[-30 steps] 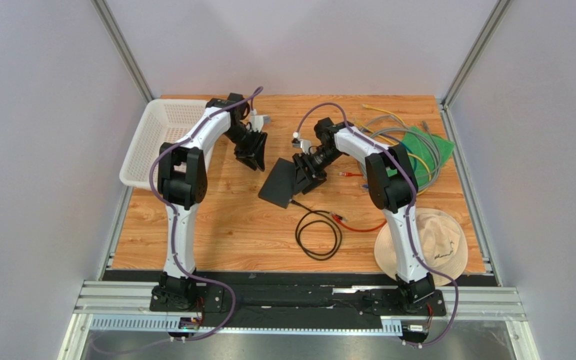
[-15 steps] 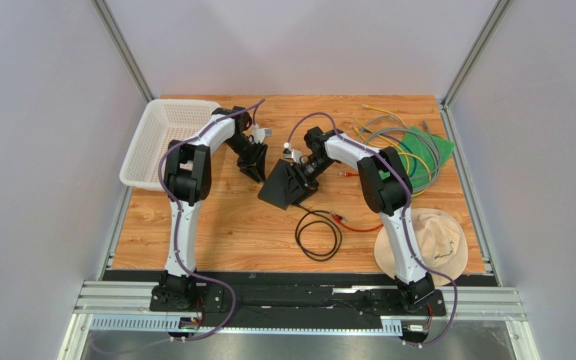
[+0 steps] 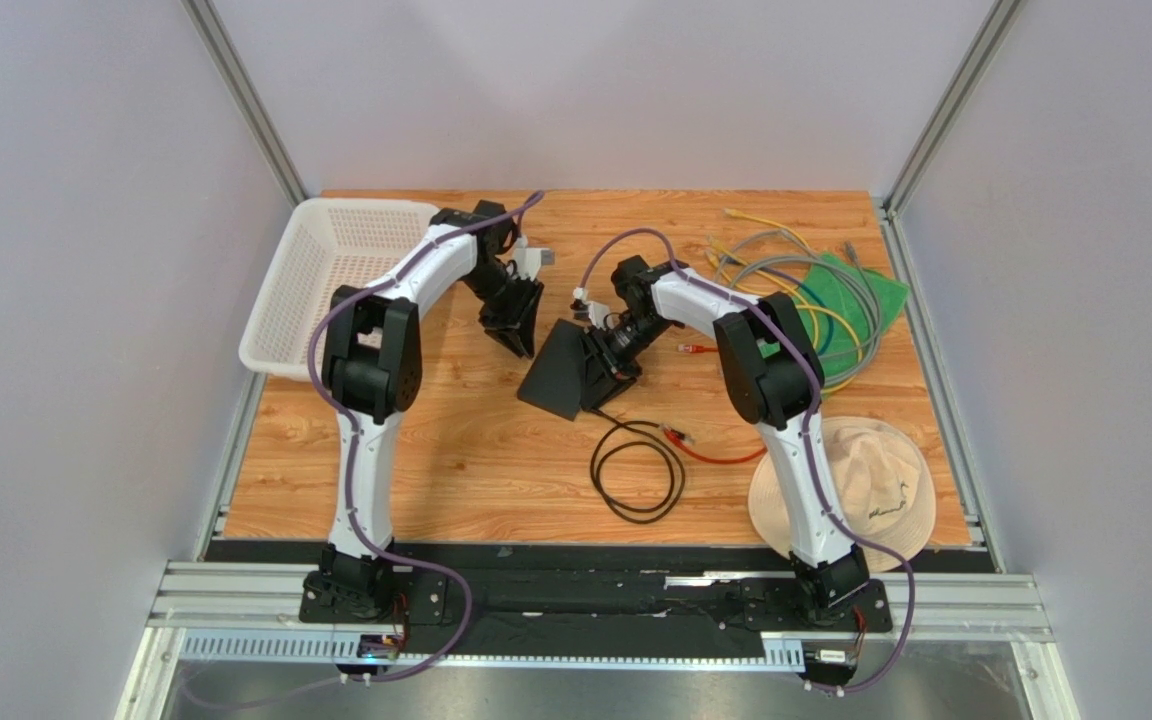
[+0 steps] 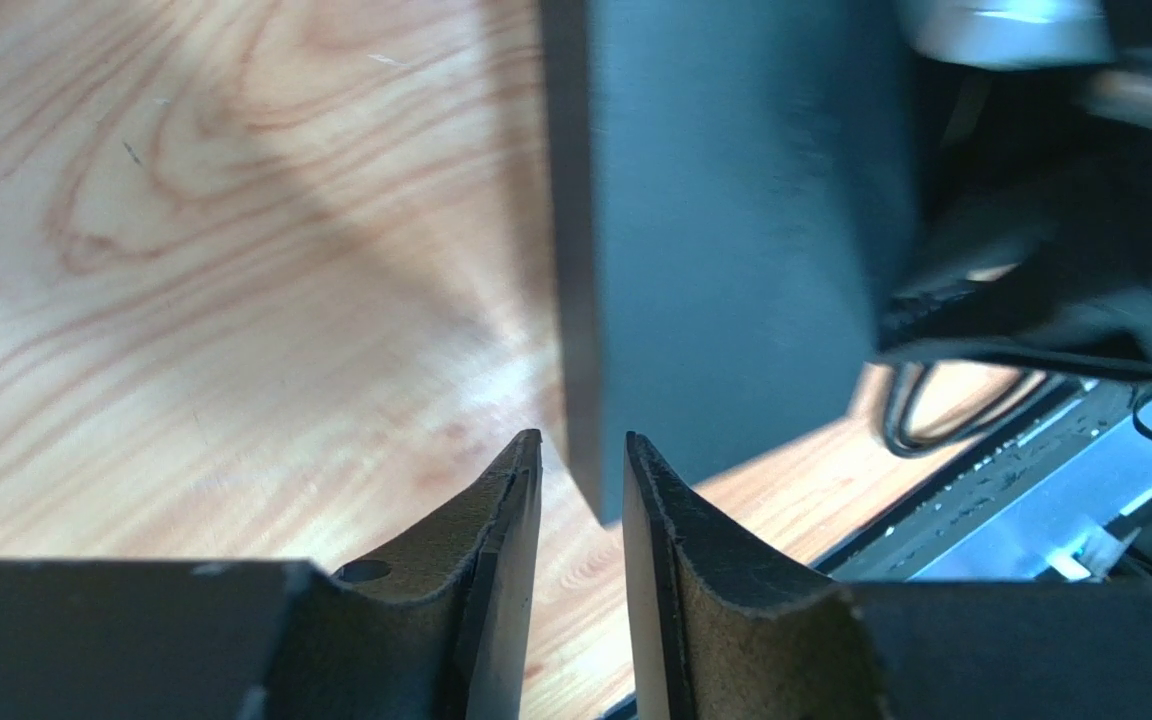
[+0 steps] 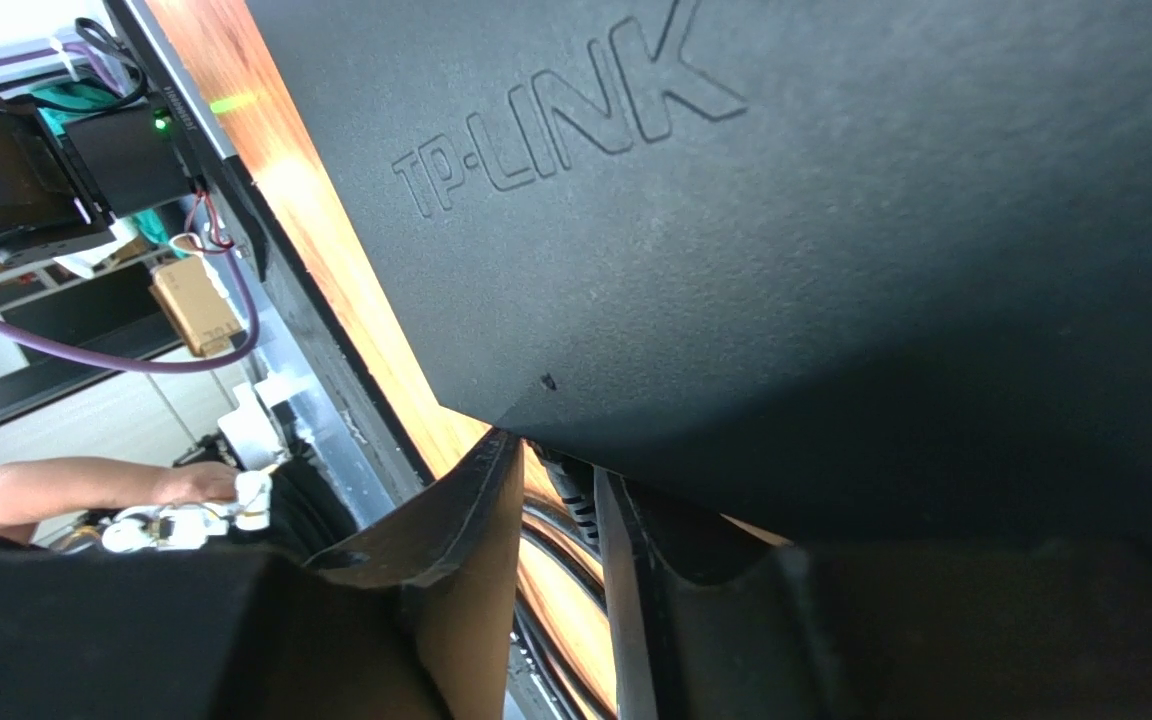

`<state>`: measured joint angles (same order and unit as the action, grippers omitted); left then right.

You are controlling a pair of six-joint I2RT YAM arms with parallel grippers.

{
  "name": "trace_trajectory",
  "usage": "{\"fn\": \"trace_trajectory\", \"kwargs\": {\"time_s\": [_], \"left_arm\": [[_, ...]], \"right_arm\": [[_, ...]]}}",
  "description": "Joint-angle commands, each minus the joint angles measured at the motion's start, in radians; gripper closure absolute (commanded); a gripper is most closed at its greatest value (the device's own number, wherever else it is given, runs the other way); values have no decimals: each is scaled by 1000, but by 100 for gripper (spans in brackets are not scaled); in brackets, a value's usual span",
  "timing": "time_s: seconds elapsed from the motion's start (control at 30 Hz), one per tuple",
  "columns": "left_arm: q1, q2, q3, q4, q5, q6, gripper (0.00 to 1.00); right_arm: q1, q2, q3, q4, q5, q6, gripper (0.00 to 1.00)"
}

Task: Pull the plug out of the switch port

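Matte-black switch [image 3: 555, 378] sits between the two grippers on the wooden table [image 3: 432, 450]. Its long axis runs from the far side toward the near side, leaning a little leftward, and it appears to lie flat on the wood. The lettered broad face fills the right wrist view [image 5: 838, 225]; the port row cannot be seen.

Left gripper [image 3: 515, 333] stands just left of the switch's far-left corner. In its wrist view the fingertips [image 4: 582, 450] are parted only by a narrow slit showing bare wood, with nothing held. The switch's corner [image 4: 717, 225] lies just beyond them, slightly to the right.

Right gripper [image 3: 602, 360] presses against the switch's right long edge. Its fingers [image 5: 555, 480] leave a thin gap at the switch's rim, and whether they clamp anything cannot be told.

Open wood lies left of and nearer than the left gripper. A looped black cable [image 3: 636, 474] lies nearer than the right gripper, a cable bundle [image 3: 800, 285] to its right, and a white basket [image 3: 282, 300] well left.
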<state>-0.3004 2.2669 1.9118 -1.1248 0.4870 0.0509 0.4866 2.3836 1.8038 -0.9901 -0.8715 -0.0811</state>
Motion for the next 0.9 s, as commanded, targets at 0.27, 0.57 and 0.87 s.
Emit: {"fn": "trace_trajectory", "kwargs": {"time_s": [0.27,0.57,0.87], "left_arm": [[-54,-58,-68,11,265,-5,92],[-80,19,-108,19,228,-34,100],[-78,49,-94,28,173,-40,100]], "right_arm": [[15,75,-23,50,238,24,83],[17,52,-37,-7,330,1,100],[-49,25,-92,-176,316,-121,100]]}}
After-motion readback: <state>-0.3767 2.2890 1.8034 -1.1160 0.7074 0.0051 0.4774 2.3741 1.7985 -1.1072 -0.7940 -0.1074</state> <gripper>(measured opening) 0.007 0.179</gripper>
